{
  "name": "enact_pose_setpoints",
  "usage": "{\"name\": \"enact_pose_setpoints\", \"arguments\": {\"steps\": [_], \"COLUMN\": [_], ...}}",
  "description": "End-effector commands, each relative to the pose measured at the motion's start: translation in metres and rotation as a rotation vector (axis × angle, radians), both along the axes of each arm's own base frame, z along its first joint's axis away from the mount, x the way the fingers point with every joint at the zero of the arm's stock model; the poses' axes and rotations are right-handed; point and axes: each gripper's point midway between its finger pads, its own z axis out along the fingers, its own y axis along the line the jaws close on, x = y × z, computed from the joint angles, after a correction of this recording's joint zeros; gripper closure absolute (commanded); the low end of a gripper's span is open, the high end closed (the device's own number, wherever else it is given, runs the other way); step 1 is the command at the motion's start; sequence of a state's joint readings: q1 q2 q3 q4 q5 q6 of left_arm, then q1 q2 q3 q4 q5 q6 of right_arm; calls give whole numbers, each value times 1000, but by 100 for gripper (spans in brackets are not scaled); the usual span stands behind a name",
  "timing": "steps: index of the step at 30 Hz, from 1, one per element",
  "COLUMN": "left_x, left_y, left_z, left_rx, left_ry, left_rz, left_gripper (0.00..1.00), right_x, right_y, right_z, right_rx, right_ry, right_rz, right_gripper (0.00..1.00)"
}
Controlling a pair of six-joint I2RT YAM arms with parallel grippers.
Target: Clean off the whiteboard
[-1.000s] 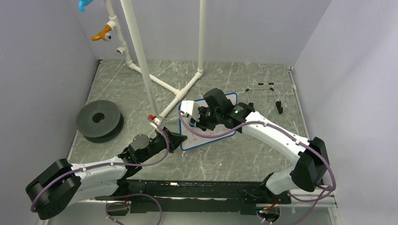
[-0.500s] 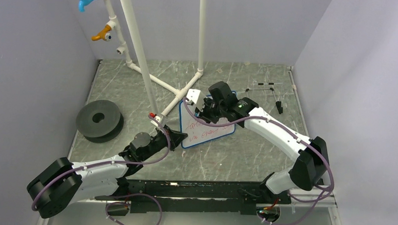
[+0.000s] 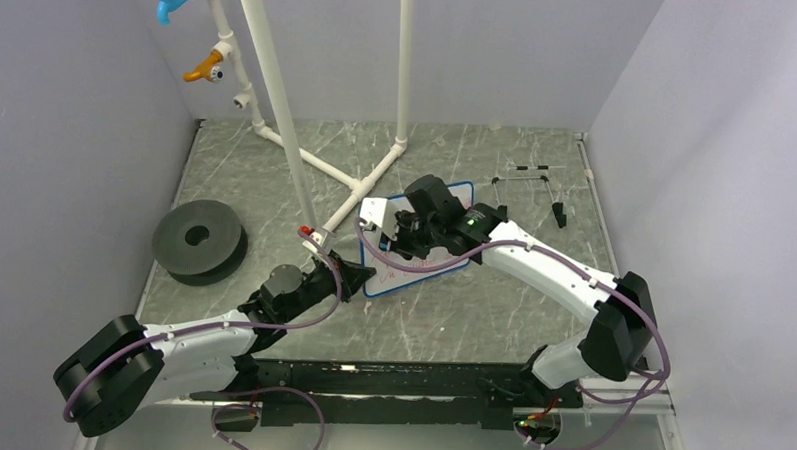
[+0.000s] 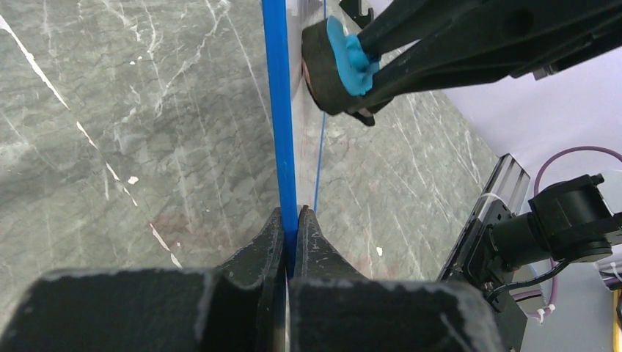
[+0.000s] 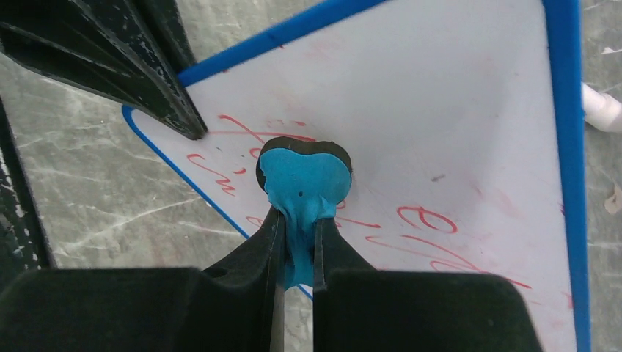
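The whiteboard, white with a thin blue rim, is held up above mid-table with red handwriting on it. My left gripper is shut on the board's blue edge at its near-left corner. My right gripper is shut on a small eraser with a blue top and a black pad. The pad presses on the board's left part, over the red lines. In the top view the right gripper covers the board's upper left. The left gripper's fingers show in the right wrist view.
A black foam disc lies at the left. A white pipe frame rises from the table behind the board. A thin black wire easel stand lies at the back right. Grey walls close in three sides.
My right gripper swept the eraser up and to the right across the board, then back down to the left. The left gripper kept its hold without moving.
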State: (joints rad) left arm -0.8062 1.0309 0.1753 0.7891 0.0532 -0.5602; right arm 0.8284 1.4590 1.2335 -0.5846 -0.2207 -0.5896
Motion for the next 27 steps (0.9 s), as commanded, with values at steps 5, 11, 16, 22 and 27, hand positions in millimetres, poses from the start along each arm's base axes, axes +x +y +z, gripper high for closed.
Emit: {"name": "enact_pose_setpoints", "arguments": {"steps": [5, 11, 16, 22, 27], "left_x": [-15, -17, -17, -17, -17], "left_y": [-17, -20, -20, -20, -18], "left_z": [27, 27, 28, 27, 25], "left_rx": [-25, -19, -22, -24, -16], "left_ry": [-124, -130, -134, -129, -131], "left_rz": [-131, -151, -154, -150, -147], "left_gripper": [100, 100, 100, 100, 100], "right_x": [46, 70, 41, -4, 9], "right_y": [-5, -41, -31, 8, 14], "right_z": [42, 42, 13, 7, 22], "right_rx": [133, 118, 75, 36, 75], "right_ry": [-37, -101, -34, 18, 4], "right_rz": [-160, -284, -134, 75, 22], "right_gripper": [100, 100, 100, 100, 100]}}
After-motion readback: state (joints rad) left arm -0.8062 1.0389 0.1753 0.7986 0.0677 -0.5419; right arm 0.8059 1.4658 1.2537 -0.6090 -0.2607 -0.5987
